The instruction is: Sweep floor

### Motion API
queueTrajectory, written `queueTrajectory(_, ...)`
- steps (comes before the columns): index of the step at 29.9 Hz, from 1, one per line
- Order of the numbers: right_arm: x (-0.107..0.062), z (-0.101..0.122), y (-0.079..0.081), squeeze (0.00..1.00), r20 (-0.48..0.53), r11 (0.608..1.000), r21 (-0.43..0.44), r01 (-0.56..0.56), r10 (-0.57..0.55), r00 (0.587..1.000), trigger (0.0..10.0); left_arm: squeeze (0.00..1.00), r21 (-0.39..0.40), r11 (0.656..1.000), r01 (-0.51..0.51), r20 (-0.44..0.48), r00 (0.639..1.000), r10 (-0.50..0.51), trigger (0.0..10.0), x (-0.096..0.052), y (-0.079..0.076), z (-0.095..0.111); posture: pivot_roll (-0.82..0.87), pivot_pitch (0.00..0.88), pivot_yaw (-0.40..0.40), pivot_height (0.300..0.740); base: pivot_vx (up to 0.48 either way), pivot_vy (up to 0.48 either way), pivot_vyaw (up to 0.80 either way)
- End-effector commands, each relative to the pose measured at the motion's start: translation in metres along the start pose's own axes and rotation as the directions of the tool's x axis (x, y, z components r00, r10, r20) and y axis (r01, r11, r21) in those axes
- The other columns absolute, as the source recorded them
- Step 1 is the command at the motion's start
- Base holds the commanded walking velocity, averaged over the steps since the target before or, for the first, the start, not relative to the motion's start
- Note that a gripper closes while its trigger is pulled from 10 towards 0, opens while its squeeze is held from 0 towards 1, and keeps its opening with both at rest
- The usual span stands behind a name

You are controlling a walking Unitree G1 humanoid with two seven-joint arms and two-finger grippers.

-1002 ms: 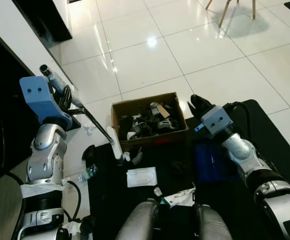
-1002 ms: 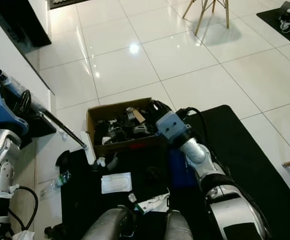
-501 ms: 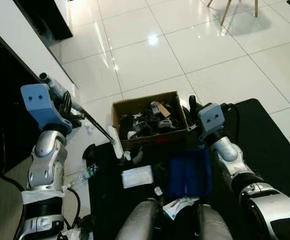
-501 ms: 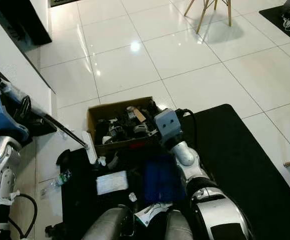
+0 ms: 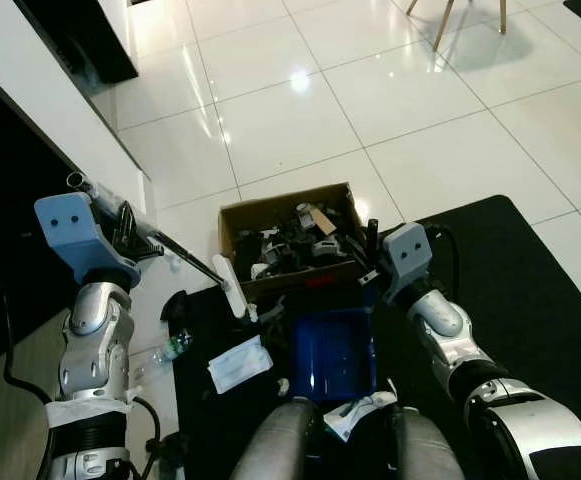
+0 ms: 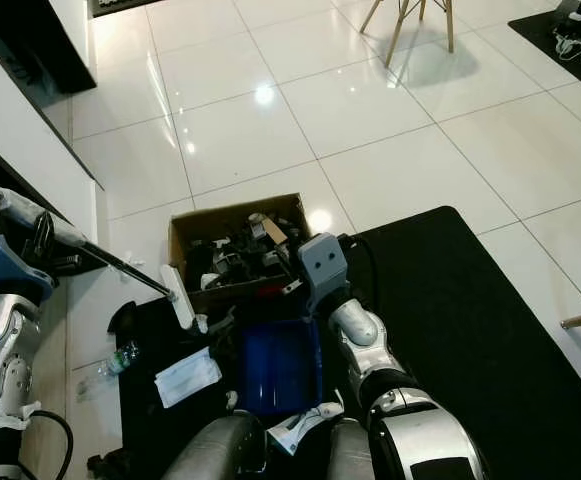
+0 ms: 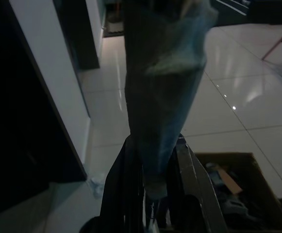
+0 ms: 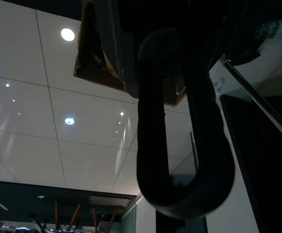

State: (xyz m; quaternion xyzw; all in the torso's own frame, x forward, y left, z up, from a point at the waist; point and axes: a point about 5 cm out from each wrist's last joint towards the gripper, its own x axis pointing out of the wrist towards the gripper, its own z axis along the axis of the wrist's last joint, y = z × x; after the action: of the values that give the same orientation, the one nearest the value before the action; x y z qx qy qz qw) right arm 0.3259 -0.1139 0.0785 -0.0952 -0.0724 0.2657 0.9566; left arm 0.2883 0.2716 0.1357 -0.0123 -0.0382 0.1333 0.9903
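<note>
My left gripper [image 5: 127, 232] is shut on the long handle of a broom [image 5: 185, 258], held up at the left beside the dark cabinet. The broom's white head [image 5: 232, 290] rests at the front left corner of the cardboard box [image 5: 310, 281]. In the left wrist view the handle [image 7: 162, 97] runs between my black fingers [image 7: 195, 179]. My right gripper [image 5: 370, 243] is shut on the black loop handle [image 8: 179, 145] of a blue dustpan [image 5: 332, 350]. The dustpan lies on the black mat [image 5: 500, 290] just in front of the box.
The box holds several dark scraps. A white packet [image 5: 235, 362], a plastic bottle [image 5: 170, 348] and crumpled paper [image 5: 355, 412] lie near my knees [image 5: 290, 440]. Glossy white tiles [image 5: 300, 110] stretch beyond, with chair legs [image 5: 450, 15] at the far right.
My right arm has swung left, drawing the blue dustpan across the mat to the front of the box. The white packet has slid left. The left arm holds the broom much as before.
</note>
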Motion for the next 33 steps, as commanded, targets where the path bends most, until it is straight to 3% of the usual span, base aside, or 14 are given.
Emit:
queueTrajectory(1, -0.005, -0.009, 0.009, 0.00, -0.044, 0.999, 0.014, -0.041, 0.041, 0.998, 10.0, 0.00, 0.143, 0.981, -0.129, -0.075, 0.987, 0.141, 10.0, -0.009, 0.034, -0.015, 0.18, 0.236, 0.104, 0.740, 0.000, 0.000, 0.00)
queueTrajectory(4, -0.005, -0.010, 0.013, 0.00, -0.040, 0.997, 0.012, -0.074, 0.075, 0.996, 10.0, 0.00, 0.150, 0.979, -0.137, -0.053, 0.988, 0.146, 10.0, -0.007, 0.039, -0.009, 0.17, 0.233, 0.095, 0.740, 0.000, 0.000, 0.00)
queueTrajectory(7, -0.010, -0.011, 0.021, 0.00, -0.029, 0.990, -0.003, -0.140, 0.140, 0.990, 10.0, 0.00, 0.125, 0.984, -0.124, 0.011, 0.992, 0.123, 10.0, -0.001, 0.039, 0.012, 0.17, 0.227, 0.087, 0.740, 0.000, 0.000, 0.00)
queueTrajectory(14, -0.022, -0.015, 0.020, 0.00, -0.015, 0.982, -0.040, -0.183, 0.183, 0.983, 10.0, 0.00, 0.125, 0.988, -0.089, 0.093, 0.993, 0.078, 10.0, 0.003, 0.040, 0.037, 0.15, 0.225, 0.074, 0.740, 0.000, 0.000, 0.00)
queueTrajectory(17, -0.032, -0.017, 0.012, 0.00, -0.006, 0.984, -0.059, -0.166, 0.166, 0.986, 10.0, 0.00, 0.217, 0.975, -0.054, 0.141, 0.990, 0.024, 10.0, 0.004, 0.040, 0.050, 0.14, 0.221, 0.074, 0.740, 0.000, 0.000, 0.00)
queueTrajectory(19, -0.036, -0.016, 0.005, 0.00, 0.005, 0.990, -0.063, -0.126, 0.126, 0.992, 10.0, 0.00, 0.259, 0.964, -0.054, 0.141, 0.990, 0.017, 10.0, 0.003, 0.044, 0.048, 0.13, 0.218, 0.080, 0.740, 0.000, 0.000, 0.00)
queueTrajectory(22, -0.037, -0.016, 0.002, 0.00, 0.008, 0.991, -0.065, -0.114, 0.115, 0.993, 10.0, 0.00, 0.270, 0.961, -0.056, 0.140, 0.990, 0.018, 10.0, 0.002, 0.045, 0.047, 0.13, 0.218, 0.080, 0.740, 0.000, 0.000, 0.00)
queueTrajectory(23, -0.039, -0.016, 0.000, 0.00, 0.012, 0.993, -0.069, -0.096, 0.097, 0.995, 10.0, 0.00, 0.249, 0.966, -0.068, 0.150, 0.988, 0.030, 10.0, 0.000, 0.048, 0.049, 0.12, 0.216, 0.082, 0.740, 0.000, 0.000, 0.00)
queueTrajectory(25, -0.044, -0.019, -0.006, 0.00, -0.003, 0.995, -0.077, -0.059, 0.059, 0.998, 10.0, 0.00, 0.048, 0.997, -0.058, 0.173, 0.984, 0.049, 10.0, -0.002, 0.049, 0.063, 0.11, 0.214, 0.085, 0.740, 0.000, 0.000, 0.00)
queueTrajectory(26, -0.044, -0.019, -0.006, 0.00, -0.003, 0.995, -0.077, -0.059, 0.059, 0.998, 10.0, 0.00, 0.048, 0.997, -0.058, 0.173, 0.984, 0.049, 10.0, -0.002, 0.049, 0.063, 0.11, 0.214, 0.085, 0.740, 0.000, 0.000, 0.00)
queueTrajectory(28, -0.049, -0.024, -0.008, 0.00, -0.033, 0.998, -0.066, -0.014, 0.012, 0.999, 10.0, 0.00, -0.171, 0.985, 0.027, 0.212, 0.977, 0.010, 10.0, -0.001, 0.045, 0.085, 0.12, 0.211, 0.084, 0.740, 0.000, 0.000, 0.00)
queueTrajectory(29, -0.049, -0.024, -0.008, 0.00, -0.033, 0.998, -0.066, -0.014, 0.012, 0.999, 10.0, 0.00, -0.171, 0.985, 0.027, 0.212, 0.977, 0.010, 10.0, -0.001, 0.045, 0.085, 0.12, 0.211, 0.084, 0.740, 0.000, 0.000, 0.00)
queueTrajectory(31, -0.051, -0.027, -0.008, 0.00, -0.048, 0.998, -0.056, 0.014, -0.017, 0.999, 10.0, 0.00, -0.270, 0.959, 0.088, 0.260, 0.965, -0.015, 10.0, 0.002, 0.043, 0.104, 0.13, 0.212, 0.085, 0.740, 0.000, 0.000, 0.00)
queueTrajectory(33, -0.051, -0.029, -0.007, 0.00, -0.054, 0.998, -0.054, 0.022, -0.025, 0.998, 10.0, 0.00, -0.297, 0.949, 0.107, 0.285, 0.958, -0.019, 10.0, 0.004, 0.046, 0.113, 0.13, 0.212, 0.085, 0.740, 0.000, 0.000, 0.00)
